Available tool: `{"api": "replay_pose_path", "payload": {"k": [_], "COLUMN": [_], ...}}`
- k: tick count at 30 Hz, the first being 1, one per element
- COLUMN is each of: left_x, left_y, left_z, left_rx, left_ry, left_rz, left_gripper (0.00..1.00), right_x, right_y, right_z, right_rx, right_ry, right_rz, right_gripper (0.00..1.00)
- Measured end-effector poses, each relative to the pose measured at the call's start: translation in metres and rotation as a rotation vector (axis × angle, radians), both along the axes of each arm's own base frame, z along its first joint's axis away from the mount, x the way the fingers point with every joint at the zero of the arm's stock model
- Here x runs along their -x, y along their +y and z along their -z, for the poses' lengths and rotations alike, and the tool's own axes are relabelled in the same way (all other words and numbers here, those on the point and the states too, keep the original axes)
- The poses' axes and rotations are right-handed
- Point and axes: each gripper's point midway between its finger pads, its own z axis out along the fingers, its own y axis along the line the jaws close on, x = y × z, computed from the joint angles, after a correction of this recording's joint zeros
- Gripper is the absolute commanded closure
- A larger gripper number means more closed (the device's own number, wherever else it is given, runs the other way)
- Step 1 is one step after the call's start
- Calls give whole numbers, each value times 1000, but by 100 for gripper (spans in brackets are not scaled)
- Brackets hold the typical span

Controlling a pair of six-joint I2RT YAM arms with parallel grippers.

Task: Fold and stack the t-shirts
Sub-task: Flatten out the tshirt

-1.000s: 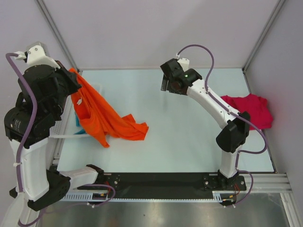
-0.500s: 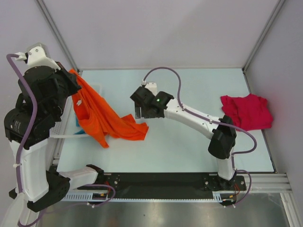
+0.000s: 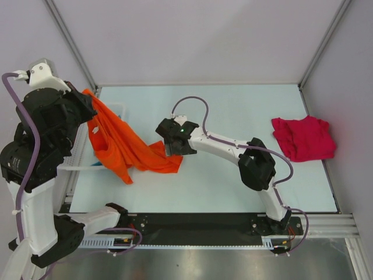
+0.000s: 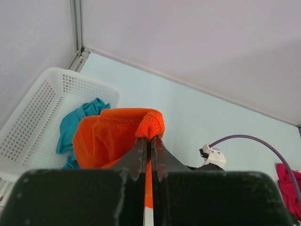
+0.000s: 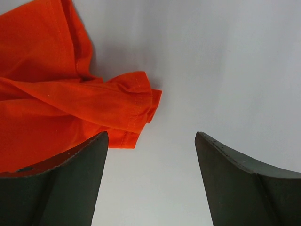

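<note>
Top external view: lifting one end of the bright orange t-shirt (image 3: 125, 149) up high over the left side of the pale blue table (image 3: 233, 111), with the rest sloping down and lying bunched on the table top. Reaching across from the right with the right gripper (image 3: 170, 146), hanging just over the low end of that shirt. Leaving the crimson red t-shirt (image 3: 303, 137) lying folded by the right edge of the table, well apart from the orange one.

Left wrist view: pinching a rolled hem of the orange t-shirt with the left gripper (image 4: 149, 141), pressing both fingers (image 4: 140, 157) tight together on the cloth. Showing the white mesh basket (image 4: 33, 122) below and to the left, with the teal t-shirt (image 4: 82, 120) lying inside it, partly hidden behind the orange cloth.

Right wrist view: holding the right gripper's two dark fingers wide apart, gripping nothing. Looking down at a hemmed corner of the orange t-shirt lying on the table, nearer one finger than the other. Covering part of the cloth with that finger in this view; not showing clearly whether touching or just hanging above.
</note>
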Motion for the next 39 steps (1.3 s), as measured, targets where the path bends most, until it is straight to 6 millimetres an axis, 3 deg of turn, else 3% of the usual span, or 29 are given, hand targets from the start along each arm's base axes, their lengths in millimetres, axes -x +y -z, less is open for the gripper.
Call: {"api": "replay_pose_path", "payload": {"k": [10, 31, 39], "left_x": [2, 3, 4], "left_y": [-1, -1, -1], "left_z": [2, 3, 5], "left_rx": [0, -5, -8], "left_ry": [3, 4, 9], "left_rz": [9, 17, 18], "left_gripper": [100, 100, 100], "right_x": [-6, -7, -4], "right_y": [14, 22, 28], "right_z": [29, 52, 52], "right_rx": [22, 35, 22], "right_ry": [28, 52, 52], "right_rz": [-16, -28, -40], "right_gripper": [20, 23, 32]}}
